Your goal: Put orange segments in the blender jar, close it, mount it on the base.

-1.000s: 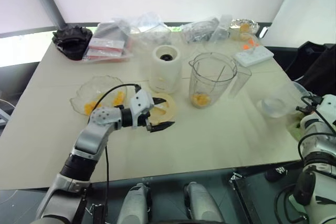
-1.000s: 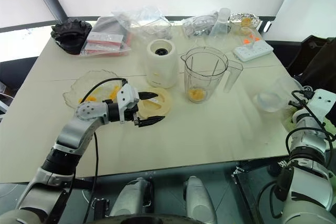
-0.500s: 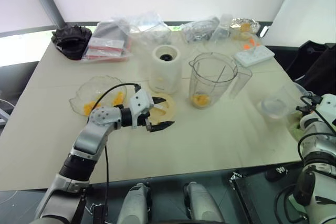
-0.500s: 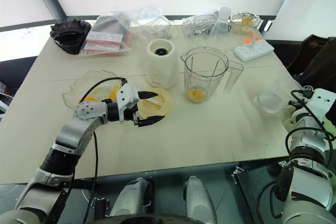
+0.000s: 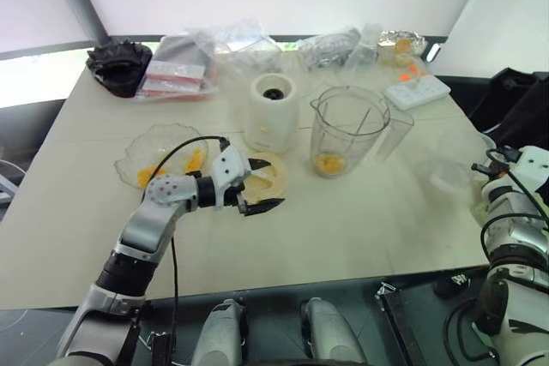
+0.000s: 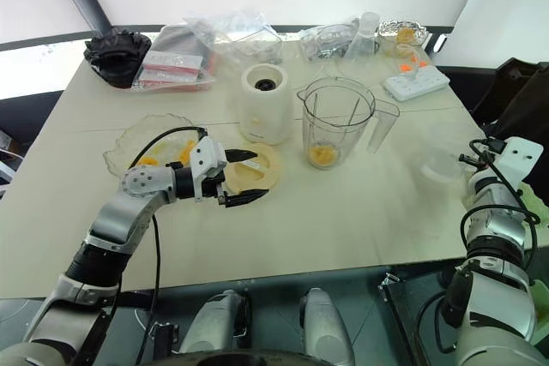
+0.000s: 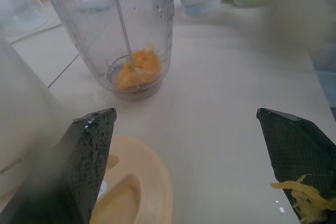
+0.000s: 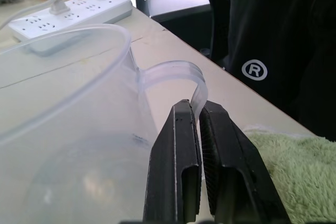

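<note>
Orange segments (image 5: pixel 326 163) already lie at the bottom of the tall clear plastic blender jar (image 5: pixel 346 130), which stands open near the middle of the desk (image 5: pixel 360 220), toward its far edge. Just beside it stands the squat cream-white motor base (image 5: pixel 272 112) with its round black socket on top — nothing is mounted on it yet. A few more segments sit in a shallow clear scalloped bowl (image 5: pixel 159 155) nearer the left edge.

The left gripper (image 5: pixel 257 186) hovers with its jaws spread wide and empty, one finger over the flat round cream lid (image 5: pixel 268 173) lying on the desk in front of the base; a scrap of orange pulp clings to one fingertip (image 7: pixel 296 174). By the right edge, the right gripper (image 8: pixel 198 145) has its jaws pressed tight on the thin handle of a clear plastic cup (image 8: pixel 68 145), next to a green cloth (image 8: pixel 294 171).

Judging by this, filling is at least begun — closing the jar and mounting it remain.
</note>
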`<state>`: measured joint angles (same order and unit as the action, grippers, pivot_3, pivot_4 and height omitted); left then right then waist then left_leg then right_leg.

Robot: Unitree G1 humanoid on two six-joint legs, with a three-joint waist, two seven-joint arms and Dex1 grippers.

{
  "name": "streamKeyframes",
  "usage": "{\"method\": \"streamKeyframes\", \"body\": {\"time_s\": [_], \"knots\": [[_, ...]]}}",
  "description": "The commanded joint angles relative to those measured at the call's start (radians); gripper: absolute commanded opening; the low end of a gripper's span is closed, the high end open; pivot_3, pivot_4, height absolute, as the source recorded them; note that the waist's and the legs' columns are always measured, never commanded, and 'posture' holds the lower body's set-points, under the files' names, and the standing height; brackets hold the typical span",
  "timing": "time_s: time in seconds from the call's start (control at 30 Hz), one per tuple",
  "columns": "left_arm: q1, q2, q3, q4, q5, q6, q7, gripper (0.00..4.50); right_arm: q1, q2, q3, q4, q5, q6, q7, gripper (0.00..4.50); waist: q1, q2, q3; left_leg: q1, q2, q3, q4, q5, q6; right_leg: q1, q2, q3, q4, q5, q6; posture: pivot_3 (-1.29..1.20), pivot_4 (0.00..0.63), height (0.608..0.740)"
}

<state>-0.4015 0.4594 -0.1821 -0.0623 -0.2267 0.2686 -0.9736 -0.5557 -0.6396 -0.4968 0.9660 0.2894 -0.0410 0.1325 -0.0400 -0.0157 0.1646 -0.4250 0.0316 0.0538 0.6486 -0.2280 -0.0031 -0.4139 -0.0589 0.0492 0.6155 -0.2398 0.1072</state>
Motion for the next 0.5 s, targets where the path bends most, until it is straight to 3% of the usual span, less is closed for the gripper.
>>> {"method": "streamKeyframes", "body": {"time_s": [0.03,0.5], "knots": [[0.000,0.004,-0.003,-0.043,0.001,-0.018,0.004,4.50,0.008,-0.010,-0.007,-0.024,0.004,-0.001,-0.003,0.08,-0.002,0.000,0.000,0.000,0.000,0.000,0.000,0.000,0.000,0.000,0.000,0.000,0.000,0.000,0.000,0.00,0.150,0.740],[-0.005,0.003,-0.009,-0.041,0.002,-0.022,0.002,4.50,0.065,0.055,-0.058,-0.180,0.091,0.031,0.002,0.08,-0.003,0.000,0.000,0.000,0.000,0.000,0.000,0.000,0.000,0.000,0.000,0.000,0.000,0.000,0.000,0.00,0.150,0.740]]}}
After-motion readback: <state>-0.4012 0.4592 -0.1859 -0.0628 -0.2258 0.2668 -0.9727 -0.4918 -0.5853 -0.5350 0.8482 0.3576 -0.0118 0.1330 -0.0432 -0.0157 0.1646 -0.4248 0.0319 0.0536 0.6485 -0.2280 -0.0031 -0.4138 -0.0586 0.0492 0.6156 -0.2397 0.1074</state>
